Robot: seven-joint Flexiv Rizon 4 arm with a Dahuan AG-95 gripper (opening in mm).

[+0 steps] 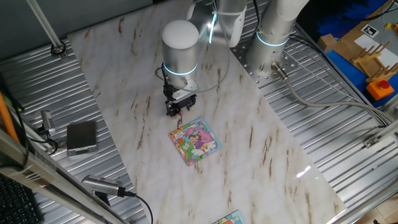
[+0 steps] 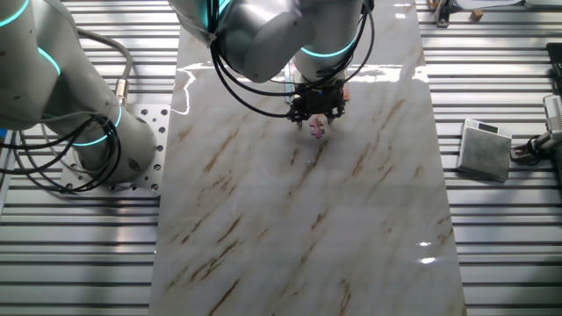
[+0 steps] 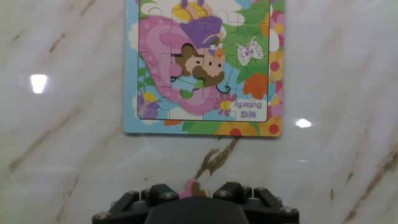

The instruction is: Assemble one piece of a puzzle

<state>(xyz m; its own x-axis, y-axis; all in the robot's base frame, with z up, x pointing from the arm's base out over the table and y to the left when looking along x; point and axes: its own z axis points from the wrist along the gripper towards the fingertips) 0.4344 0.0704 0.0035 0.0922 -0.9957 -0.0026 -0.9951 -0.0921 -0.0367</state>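
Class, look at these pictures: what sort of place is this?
Probably a robotics lab bench: a marble-patterned tabletop on ribbed metal decking, a grey robot arm bolted down, loose cables.

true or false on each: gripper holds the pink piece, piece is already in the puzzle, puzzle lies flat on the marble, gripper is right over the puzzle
1. The gripper holds the piece. False: its fingers are open.
2. The piece is already seated in the puzzle. False: it is between the fingers, apart from the board.
3. The puzzle lies flat on the marble table. True.
4. The gripper is directly over the puzzle. False: it is beside the board, over bare marble.
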